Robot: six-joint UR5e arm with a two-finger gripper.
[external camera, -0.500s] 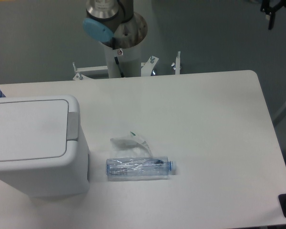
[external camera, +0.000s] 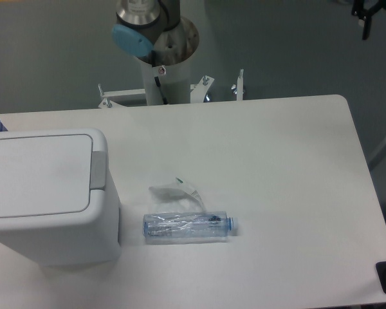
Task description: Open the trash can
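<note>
Camera view: the trash can (external camera: 48, 196) sits at 9 o'clock on the table (external camera: 276, 167), lid flat and shut, grey tab (external camera: 98, 169) on its right edge. The gripper (external camera: 368, 14) is barely visible at 1 o'clock; its jaw state cannot be determined. Risk: pressing beside the tab leaves the lid latched, and the bottle (external camera: 188, 226) nearby at 6 o'clock could be struck.

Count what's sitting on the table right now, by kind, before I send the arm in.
Large white boxy plastic trash can with closed flat lid: 1
Clear crushed plastic bottle lying on its side: 1
Crumpled clear plastic wrapper scrap: 1
Total: 3
</note>
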